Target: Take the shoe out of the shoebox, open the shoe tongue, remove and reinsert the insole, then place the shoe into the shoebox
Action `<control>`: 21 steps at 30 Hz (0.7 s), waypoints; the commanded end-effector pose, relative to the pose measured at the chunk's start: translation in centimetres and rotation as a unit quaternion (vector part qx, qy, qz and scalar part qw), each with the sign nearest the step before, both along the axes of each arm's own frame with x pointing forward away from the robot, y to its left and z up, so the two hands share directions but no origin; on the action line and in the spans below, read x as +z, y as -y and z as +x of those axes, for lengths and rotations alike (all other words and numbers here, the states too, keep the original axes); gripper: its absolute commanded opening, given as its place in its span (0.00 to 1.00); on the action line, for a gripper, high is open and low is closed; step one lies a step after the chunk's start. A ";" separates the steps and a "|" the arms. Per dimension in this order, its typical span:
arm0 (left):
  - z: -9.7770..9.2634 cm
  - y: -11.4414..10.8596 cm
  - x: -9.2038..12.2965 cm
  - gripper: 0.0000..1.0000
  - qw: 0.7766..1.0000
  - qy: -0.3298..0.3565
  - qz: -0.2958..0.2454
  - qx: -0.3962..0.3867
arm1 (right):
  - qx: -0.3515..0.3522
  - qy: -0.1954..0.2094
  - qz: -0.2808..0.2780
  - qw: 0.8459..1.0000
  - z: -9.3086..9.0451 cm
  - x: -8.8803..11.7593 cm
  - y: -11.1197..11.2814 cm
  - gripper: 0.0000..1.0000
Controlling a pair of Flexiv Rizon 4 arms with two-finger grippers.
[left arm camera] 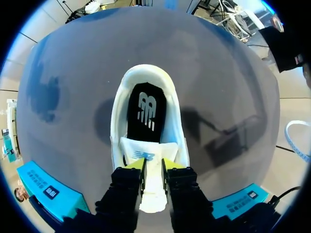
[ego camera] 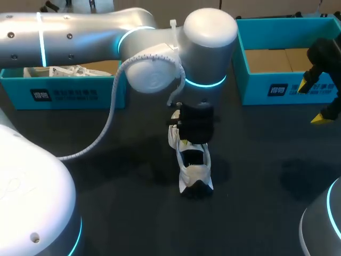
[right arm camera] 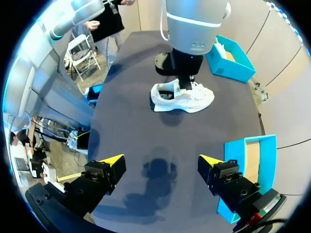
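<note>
Left claw closing on shoe tongue; right claw wide apart, empty.

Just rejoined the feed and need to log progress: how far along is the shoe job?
Done: the white shoe is out of the teal shoebox. In hand: the left gripper is closing on the shoe tongue. Left: the black insole sits inside, not yet removed or reinserted; after that the shoe goes back into the shoebox. The right gripper hangs open, away from the shoe.
</note>
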State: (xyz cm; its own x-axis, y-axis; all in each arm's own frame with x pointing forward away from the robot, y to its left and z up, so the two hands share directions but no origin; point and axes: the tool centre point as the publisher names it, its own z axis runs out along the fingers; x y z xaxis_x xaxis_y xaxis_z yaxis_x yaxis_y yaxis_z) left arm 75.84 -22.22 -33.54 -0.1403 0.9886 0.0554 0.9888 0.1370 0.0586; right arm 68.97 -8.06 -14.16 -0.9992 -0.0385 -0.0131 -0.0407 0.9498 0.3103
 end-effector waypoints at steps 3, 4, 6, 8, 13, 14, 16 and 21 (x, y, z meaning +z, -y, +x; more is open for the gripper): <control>0.0 -0.1 0.8 0.11 1.000 0.007 -0.011 0.004 | 0.000 -0.001 -0.001 1.000 0.2 -0.1 0.0 1.00; 0.0 -0.1 0.9 0.13 1.000 0.008 -0.012 0.005 | 0.000 -0.001 -0.001 1.000 0.2 -0.1 0.0 1.00; -0.1 0.0 0.9 0.12 1.000 0.009 -0.013 0.005 | 0.000 -0.001 -0.001 1.000 0.2 -0.1 0.0 1.00; -0.3 0.0 0.5 0.13 1.000 0.009 -0.011 0.005 | 0.000 -0.001 -0.001 1.000 0.2 -0.1 0.0 1.00; -0.8 -0.3 -0.7 0.13 1.000 0.002 0.001 0.005 | 0.000 -0.001 -0.001 1.000 0.2 -0.1 0.0 1.00; -0.9 -0.3 -0.9 0.13 1.000 0.001 0.003 0.005 | 0.000 -0.001 -0.001 1.000 0.2 -0.1 0.0 1.00; -1.0 -0.4 -1.3 0.14 1.000 -0.001 0.007 0.005 | 0.000 -0.001 -0.001 1.000 0.2 -0.1 0.0 1.00; -1.4 -0.6 -0.6 0.20 1.000 -0.002 0.000 0.004 | 0.000 -0.001 -0.001 1.000 0.2 -0.1 0.0 1.00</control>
State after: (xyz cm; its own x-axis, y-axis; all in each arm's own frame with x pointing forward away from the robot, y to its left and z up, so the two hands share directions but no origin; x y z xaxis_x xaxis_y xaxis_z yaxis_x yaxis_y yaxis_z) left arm 74.47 -21.78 -34.56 -0.1461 0.9873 0.0622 0.9883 0.1429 0.0532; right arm 68.97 -8.06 -14.16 -0.9992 -0.0385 -0.0130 -0.0407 0.9498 0.3103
